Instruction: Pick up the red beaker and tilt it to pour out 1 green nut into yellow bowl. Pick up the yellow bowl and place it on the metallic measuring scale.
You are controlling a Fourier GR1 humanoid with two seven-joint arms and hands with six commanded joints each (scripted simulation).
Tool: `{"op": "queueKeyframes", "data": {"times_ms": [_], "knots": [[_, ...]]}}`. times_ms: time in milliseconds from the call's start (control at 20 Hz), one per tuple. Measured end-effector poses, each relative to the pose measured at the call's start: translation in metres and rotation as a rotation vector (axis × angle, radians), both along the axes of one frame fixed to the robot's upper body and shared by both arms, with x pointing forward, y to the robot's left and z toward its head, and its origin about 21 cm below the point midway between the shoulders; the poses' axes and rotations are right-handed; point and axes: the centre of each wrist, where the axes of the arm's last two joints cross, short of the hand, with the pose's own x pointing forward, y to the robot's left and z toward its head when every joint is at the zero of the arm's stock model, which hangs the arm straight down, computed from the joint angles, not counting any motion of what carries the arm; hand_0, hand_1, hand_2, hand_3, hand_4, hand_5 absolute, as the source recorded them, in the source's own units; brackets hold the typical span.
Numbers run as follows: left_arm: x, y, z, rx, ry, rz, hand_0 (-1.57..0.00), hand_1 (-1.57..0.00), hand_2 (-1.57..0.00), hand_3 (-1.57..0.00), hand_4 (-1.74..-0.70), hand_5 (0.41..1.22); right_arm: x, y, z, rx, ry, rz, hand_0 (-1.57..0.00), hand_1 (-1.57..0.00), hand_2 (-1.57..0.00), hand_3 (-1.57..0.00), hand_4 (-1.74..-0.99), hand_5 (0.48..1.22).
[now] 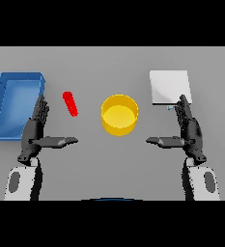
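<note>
Showing a grey table point(114, 62) seen from above, with three vessels and one flat device on it. Round yellow plastic bowl point(119, 115) at centre, upright, interior a plain yellow with nothing visible inside. Rectangular blue plastic bin point(3, 103) at far left, open-topped, floor bare blue. Narrow red cylindrical beaker point(70, 103) between bin and bowl, apart from both, appearing to lie tilted with upper end toward the bin; contents not discernible, no green nut to be made out. Flat square pale metallic measuring scale point(169, 87) at upper right, well apart from the bowl, top surface bare, a small bluish mark at its near edge. Left hand point(35, 132) just beside the bin's near right corner, fingers straight and pointing away, thumb stretched wide toward centre, holding nothing and touching no object. Right hand point(189, 131) mirrored on the opposite side, fingers straight with tips overlapping the scale's near edge in this view, thumb extended inward toward the bowl, likewise holding nothing.
</note>
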Motion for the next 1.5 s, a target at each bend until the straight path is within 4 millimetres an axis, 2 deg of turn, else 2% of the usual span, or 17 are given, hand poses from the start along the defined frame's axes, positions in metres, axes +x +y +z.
{"op": "queueKeyframes", "data": {"times_ms": [300, 350, 450, 700, 900, 1050, 1200, 1300, 1500], "knots": [[-0.005, -0.006, 0.001, -0.002, -0.013, -0.009, 0.0, 0.0, 0.0, 0.0, -1.2, 0.652, -0.001, 0.004, 0.0, -0.002, -0.002, 0.004, 0.0, 0.0, 0.0, 0.0, -1.245, 0.681], [-0.014, -0.007, 0.005, 0.073, -0.044, -0.035, 0.0, 0.0, 0.0, 0.0, -1.21, 0.649, -0.012, -0.001, 0.002, -0.143, -0.097, 0.016, 0.0, 0.0, 0.0, 0.0, -1.242, 0.678], [-0.026, -0.005, 0.012, 0.148, -0.046, -0.061, 0.0, 0.0, 0.0, 0.0, -1.22, 0.654, -0.022, 0.004, 0.006, -0.273, -0.144, 0.043, 0.0, 0.0, 0.0, 0.0, -1.235, 0.679], [-0.03, -0.01, 0.018, 0.191, -0.014, -0.098, 0.0, 0.0, 0.0, 0.0, -1.24, 0.668, -0.031, 0.011, 0.013, -0.314, -0.148, 0.059, 0.0, 0.0, 0.0, 0.0, -1.25, 0.681], [-0.008, -0.02, 0.013, 0.191, 0.036, -0.125, 0.0, 0.0, 0.0, 0.0, -1.33, 0.713, -0.029, 0.004, 0.011, -0.261, -0.136, 0.071, 0.0, 0.0, 0.0, 0.0, -1.28, 0.679], [0.013, -0.02, 0.01, 0.198, 0.034, -0.129, 0.0, 0.0, 0.0, 0.0, -1.38, 0.738, -0.03, 0.006, 0.009, -0.254, -0.149, 0.07, 0.0, 0.0, 0.0, 0.0, -1.304, 0.678], [0.027, -0.019, 0.005, 0.212, 0.053, -0.129, 0.0, 0.0, 0.0, 0.0, -1.38, 0.738, -0.027, 0.009, 0.015, -0.249, -0.154, 0.066, 0.0, 0.0, 0.0, 0.0, -1.321, 0.683], [0.038, -0.022, -0.004, 0.218, 0.083, -0.116, 0.0, 0.0, 0.0, 0.0, -1.36, 0.726, -0.029, 0.003, 0.017, -0.242, -0.153, 0.062, 0.0, 0.0, 0.0, 0.0, -1.331, 0.686], [0.057, -0.023, -0.016, 0.202, 0.104, -0.111, 0.0, 0.0, 0.0, 0.0, -1.33, 0.714, -0.03, 0.001, 0.014, -0.237, -0.135, 0.056, 0.0, 0.0, 0.0, 0.0, -1.338, 0.688]]}}
